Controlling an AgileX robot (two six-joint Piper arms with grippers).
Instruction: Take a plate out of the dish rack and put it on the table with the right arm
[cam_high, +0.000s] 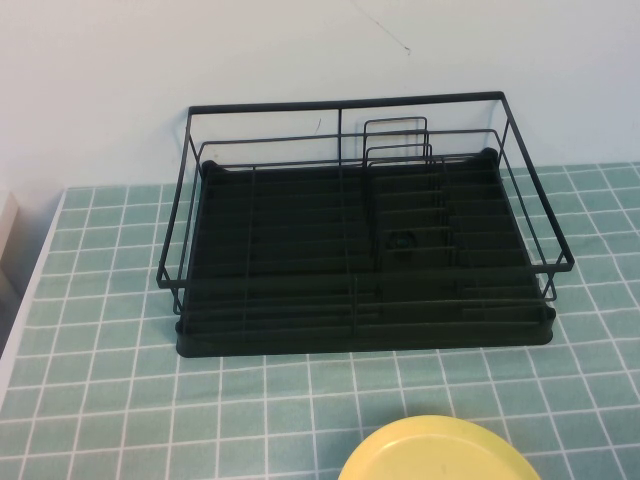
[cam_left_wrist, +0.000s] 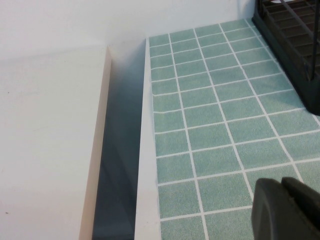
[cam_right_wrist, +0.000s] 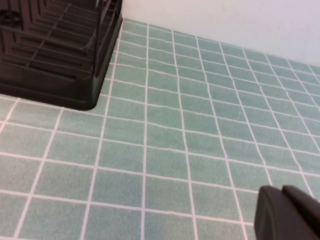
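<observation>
The pale-yellow plate lies flat on the green-tiled table at the near edge of the high view, in front of the dish rack, partly cut off by the frame. The black wire rack holds no plate between its dividers. Neither arm shows in the high view. My left gripper is shut and empty, above tiles near the table's left edge, with the dish rack ahead of it. My right gripper is shut and empty over bare tiles, the dish rack's corner ahead.
A white wall stands behind the rack. To the left of the table's edge there is a gap and a white surface. Open tiles stretch on the rack's right side.
</observation>
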